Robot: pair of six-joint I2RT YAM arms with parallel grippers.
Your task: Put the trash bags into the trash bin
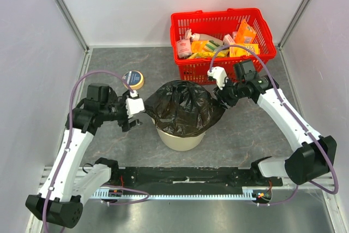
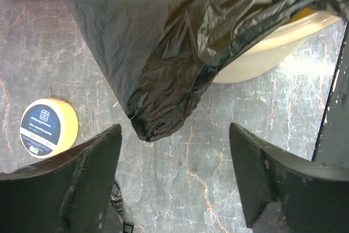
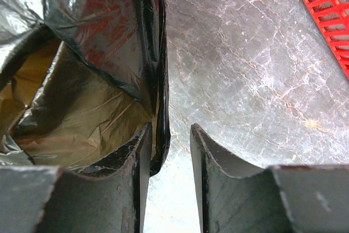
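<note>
A black trash bag (image 1: 182, 107) is draped over the mouth of the round beige trash bin (image 1: 180, 139) in the middle of the table. My left gripper (image 1: 132, 119) is wide open and empty just left of the bag. In the left wrist view the bag's corner (image 2: 158, 80) hangs above the open gripper (image 2: 175, 129), with the bin (image 2: 262, 58) behind it. My right gripper (image 1: 222, 101) is at the bag's right edge. In the right wrist view it (image 3: 170, 129) is narrowly open, with the bag's rim (image 3: 161, 107) in the gap against the left finger, clear of the right finger.
A red plastic basket (image 1: 256, 17) full of packets stands at the back right, close behind my right arm. A roll of yellow tape (image 1: 133, 79) lies at the back left of the bin, and it also shows in the left wrist view (image 2: 48, 127). White walls enclose the table.
</note>
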